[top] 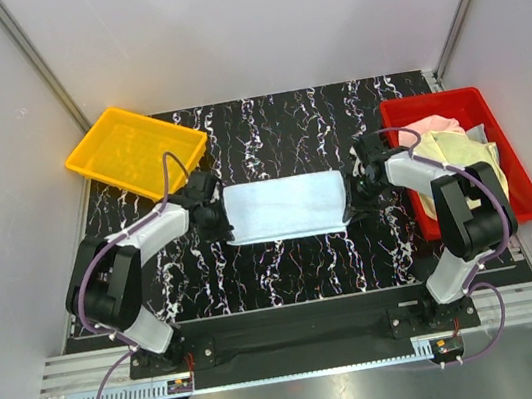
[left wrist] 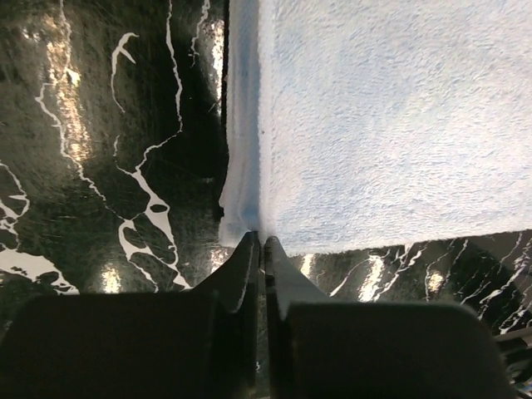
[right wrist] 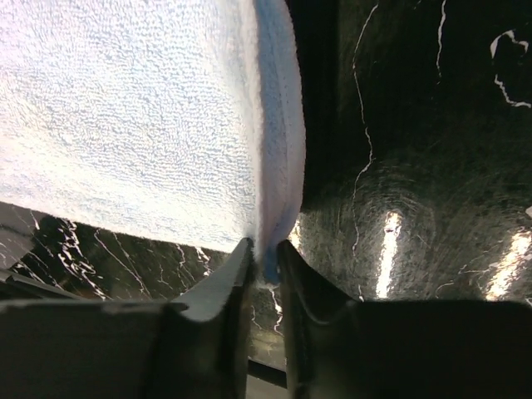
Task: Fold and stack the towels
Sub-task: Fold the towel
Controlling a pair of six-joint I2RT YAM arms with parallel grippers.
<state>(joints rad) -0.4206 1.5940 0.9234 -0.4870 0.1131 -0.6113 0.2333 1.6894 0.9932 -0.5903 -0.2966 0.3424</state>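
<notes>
A light blue towel lies flat as a folded rectangle in the middle of the black marbled table. My left gripper is at its left end. In the left wrist view its jaws are pressed together on the near left corner of the towel. My right gripper is at the right end. Its fingers pinch the hem at the near right corner of the towel. A pink towel and a pale yellow towel lie crumpled in the red tray.
The red tray stands at the right edge of the table, close behind my right arm. An empty yellow tray sits at the back left, tilted over the table's corner. White walls close in on both sides.
</notes>
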